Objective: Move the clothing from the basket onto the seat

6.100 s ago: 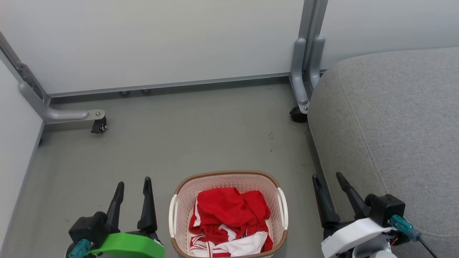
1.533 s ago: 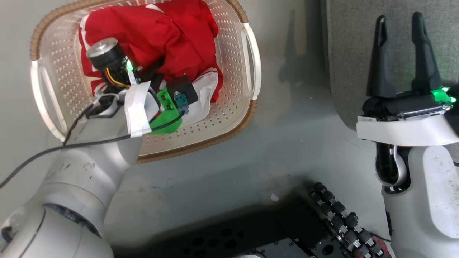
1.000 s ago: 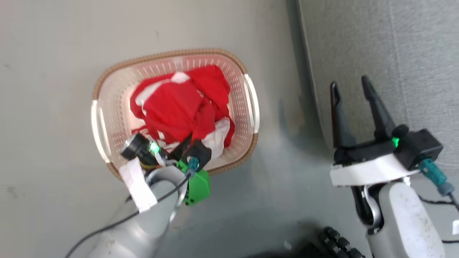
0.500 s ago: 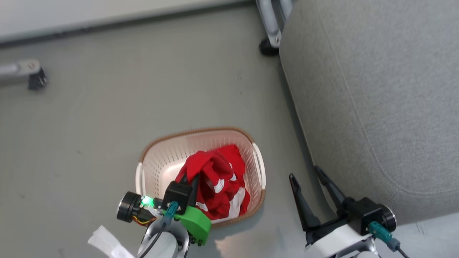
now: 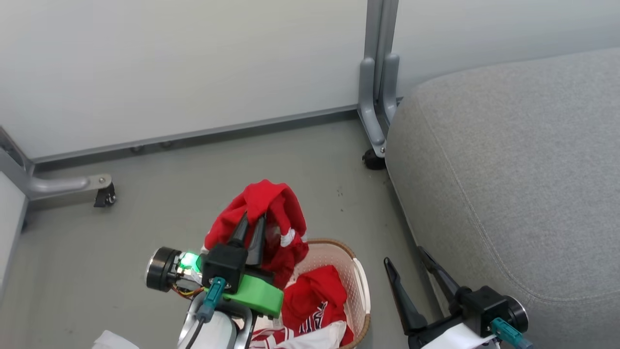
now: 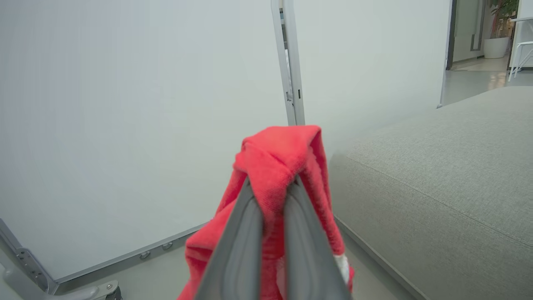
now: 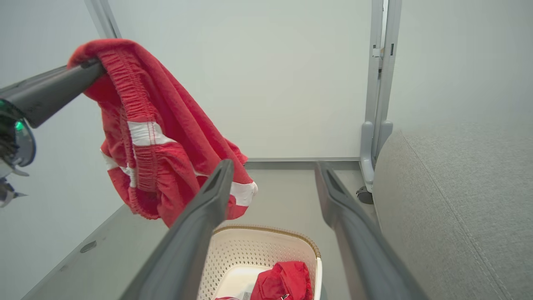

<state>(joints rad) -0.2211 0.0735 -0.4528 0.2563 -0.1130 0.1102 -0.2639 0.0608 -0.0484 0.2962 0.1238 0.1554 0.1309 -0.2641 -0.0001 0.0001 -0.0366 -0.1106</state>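
Observation:
My left gripper is shut on a red garment with white stripes, held up above the basket. The cloth drapes over both fingers in the left wrist view, the gripper pinching a fold of the garment. In the right wrist view that garment hangs from the left fingers over the cream basket. More red clothing lies in the basket. My right gripper is open, low beside the grey seat, and holds nothing.
A grey partition wall runs along the back, with a metal post foot and castor by the seat's corner. Another castor foot stands at the left. Grey floor lies open between wall and basket.
My left gripper has closed on a red garment in the basket and lifted it well above the rim. The head camera tilted up, so the whole view shifted.

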